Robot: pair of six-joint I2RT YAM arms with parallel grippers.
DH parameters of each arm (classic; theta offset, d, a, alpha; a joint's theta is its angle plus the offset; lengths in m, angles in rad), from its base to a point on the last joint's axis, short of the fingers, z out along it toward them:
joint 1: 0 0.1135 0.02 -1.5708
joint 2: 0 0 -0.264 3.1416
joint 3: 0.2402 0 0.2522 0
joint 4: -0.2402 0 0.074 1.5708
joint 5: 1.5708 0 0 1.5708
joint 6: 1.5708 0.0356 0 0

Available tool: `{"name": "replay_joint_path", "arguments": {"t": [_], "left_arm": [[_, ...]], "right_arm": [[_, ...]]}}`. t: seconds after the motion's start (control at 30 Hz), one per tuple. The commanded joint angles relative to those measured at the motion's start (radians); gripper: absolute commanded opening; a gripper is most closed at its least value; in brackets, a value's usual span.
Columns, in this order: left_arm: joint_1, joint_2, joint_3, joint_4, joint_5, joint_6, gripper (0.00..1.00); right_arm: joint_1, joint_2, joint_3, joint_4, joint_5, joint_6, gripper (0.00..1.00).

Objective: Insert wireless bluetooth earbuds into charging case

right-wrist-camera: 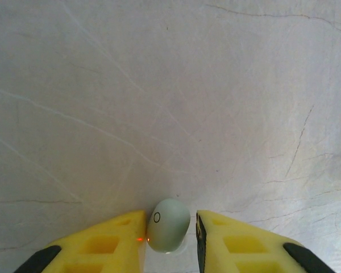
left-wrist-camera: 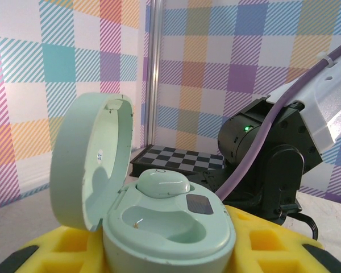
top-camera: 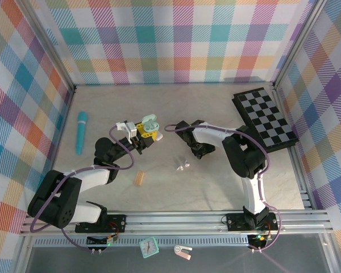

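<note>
We see the left gripper [top-camera: 144, 132] clenched on the open charging case [left-wrist-camera: 170, 230] (one earbud [left-wrist-camera: 162, 183] sits inside). The right gripper [right-wrist-camera: 170, 242] straddles, unclenched, a second earbud [right-wrist-camera: 167, 223] on the table [right-wrist-camera: 170, 85].

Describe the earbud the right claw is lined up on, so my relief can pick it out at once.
Start at the checkered board at the table's far right and follow the right arm inward to its yellow-fingered claw. Between those fingers, on the pale tabletop, lies the earbud: a pale green egg-shaped bud with a small ring mark, unlike the white buds lying nearby.
</note>
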Motion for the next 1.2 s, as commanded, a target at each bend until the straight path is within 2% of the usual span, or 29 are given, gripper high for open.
{"name": "replay_joint_path", "arguments": {"t": [0.0, 0.3, 0.57, 0.93, 1.17], "left_arm": [[0.008, -0.021, -0.009, 0.057, 0.014, -0.002, 0.31], [0.008, -0.025, -0.010, 0.057, 0.019, -0.001, 0.31], [0.004, -0.016, -0.003, 0.053, 0.032, 0.012, 0.31], [-0.039, 0.013, 0.023, 0.044, 0.027, 0.041, 0.30], [-0.101, 0.022, 0.060, -0.039, 0.012, 0.109, 0.30]], "right_arm": [[0.000, 0.025, 0.013, -0.034, 0.018, -0.017, 0.28], [0.000, -0.026, -0.003, -0.016, 0.008, -0.025, 0.20], [0.000, -0.138, -0.046, 0.010, -0.053, -0.020, 0.21], [-0.001, -0.486, -0.104, 0.047, -0.330, 0.008, 0.21], [-0.011, -0.662, -0.077, 0.110, -0.575, 0.021, 0.21]]}}
